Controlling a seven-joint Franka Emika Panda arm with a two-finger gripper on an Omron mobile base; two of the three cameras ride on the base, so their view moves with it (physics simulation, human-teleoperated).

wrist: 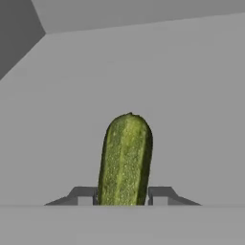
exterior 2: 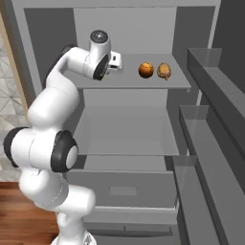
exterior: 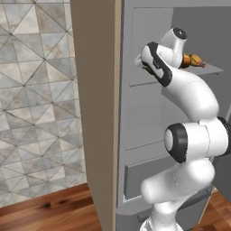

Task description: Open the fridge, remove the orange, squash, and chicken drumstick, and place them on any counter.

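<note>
We see the squash (wrist: 125, 160) standing lengthwise between the two dark fingertips (wrist: 83, 196), which press against its sides (its lower end is cut off from sight), while the fridge (wrist: 191, 95) shows pale grey walls behind it.

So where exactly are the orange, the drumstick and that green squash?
orange (exterior 2: 146, 70): right base view, middle of the fruit.
chicken drumstick (exterior 2: 164, 71): right base view, its thick body.
squash (wrist: 125, 160): hand view, mid-length of its skin.

Fridge shelf (exterior 2: 134, 85): orange (exterior 2: 146, 70), drumstick (exterior 2: 164, 71); gripper: squash (wrist: 125, 160).
</note>
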